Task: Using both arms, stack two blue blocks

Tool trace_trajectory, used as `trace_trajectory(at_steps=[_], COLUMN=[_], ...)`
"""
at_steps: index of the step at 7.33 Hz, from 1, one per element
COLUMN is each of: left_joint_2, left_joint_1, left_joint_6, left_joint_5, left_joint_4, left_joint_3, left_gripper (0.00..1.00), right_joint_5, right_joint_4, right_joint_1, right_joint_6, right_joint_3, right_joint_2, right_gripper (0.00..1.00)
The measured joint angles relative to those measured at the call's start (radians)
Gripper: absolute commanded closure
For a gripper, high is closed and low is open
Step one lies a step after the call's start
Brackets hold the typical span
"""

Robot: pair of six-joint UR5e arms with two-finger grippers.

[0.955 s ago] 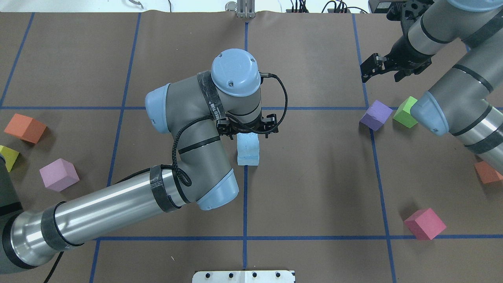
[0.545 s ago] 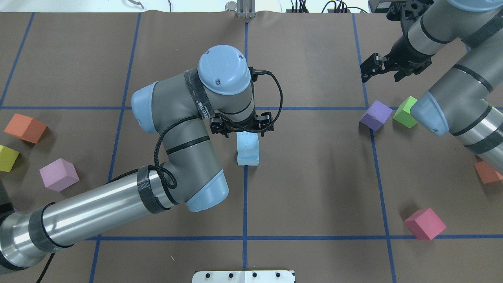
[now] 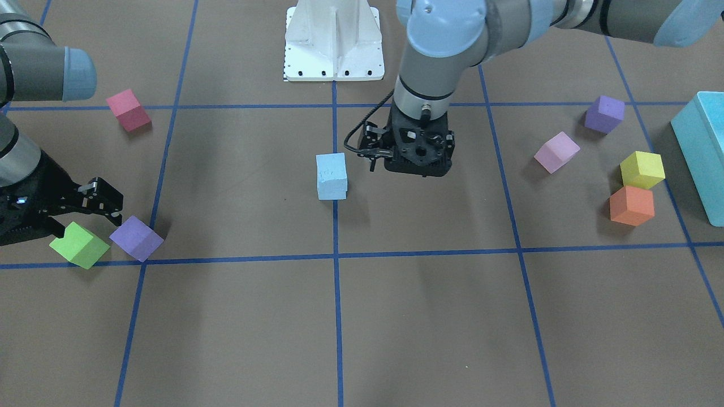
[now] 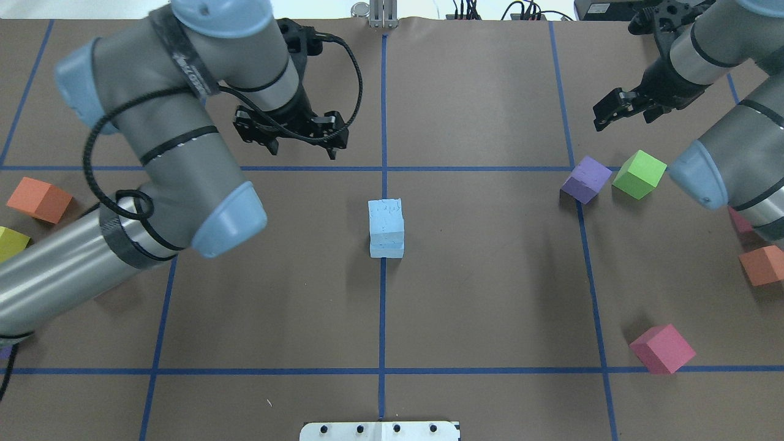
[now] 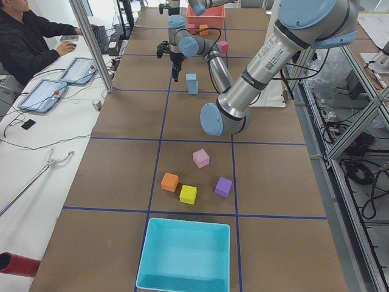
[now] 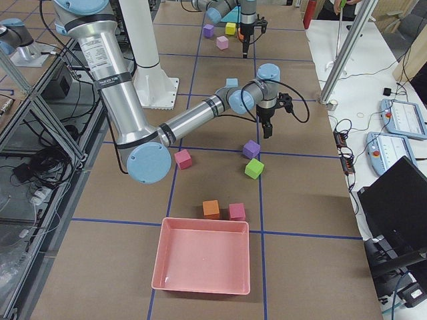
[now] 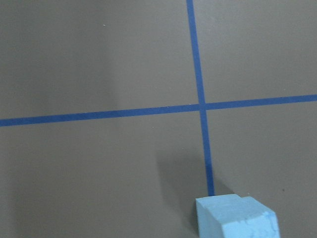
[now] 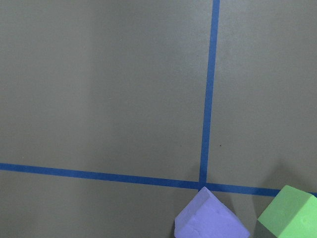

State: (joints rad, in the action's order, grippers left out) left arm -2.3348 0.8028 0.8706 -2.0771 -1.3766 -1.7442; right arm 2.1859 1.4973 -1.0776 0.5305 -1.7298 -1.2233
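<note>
As the 2 blue blocks (image 4: 386,228) stand stacked at the middle of the desk (image 4: 490,294), right on the blue tape line (image 4: 382,318) that runs away from the robot, the task looks done in substance. The upper block sits nearly square on the lower, though the left wrist view hints at a small step between their edges. Nothing touches the stack. The left pincer (image 4: 303,150) hangs farther from the robot and to its left, well apart from the stack, its fingers spread and empty. The right pincer (image 4: 621,117) hovers far off on the other side, also spread and empty, near a purple cube (image 4: 587,179) and a green cube (image 4: 639,174) that lie just beside each other.

The danger from here, as I judge it, is mostly to the stack itself. Foam cubes are light, so a brush from the left arm or its trailing cable on any sweep across the centre would tip the upper block off. Any offset between the 2 makes that easier. A low move by the right pincer could also shove the purple or green cube, which matters less.
</note>
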Motion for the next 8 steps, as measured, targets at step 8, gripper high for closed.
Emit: trace_trajectory(at_steps=[8], left_joint_2=[0.393], left_joint_1=[0.711], left_joint_6=[-0.86], left_joint_5=[-0.23], left_joint_4=[0.164], left_joint_3=[-0.021], left_gripper=[0.0], right_joint_5=[0.127], right_joint_4=[-0.003], right_joint_1=[-0.323], right_joint_6=[-0.252], right_joint_3=[0.029], right_joint_2=[-0.119], right_gripper=[0.0])
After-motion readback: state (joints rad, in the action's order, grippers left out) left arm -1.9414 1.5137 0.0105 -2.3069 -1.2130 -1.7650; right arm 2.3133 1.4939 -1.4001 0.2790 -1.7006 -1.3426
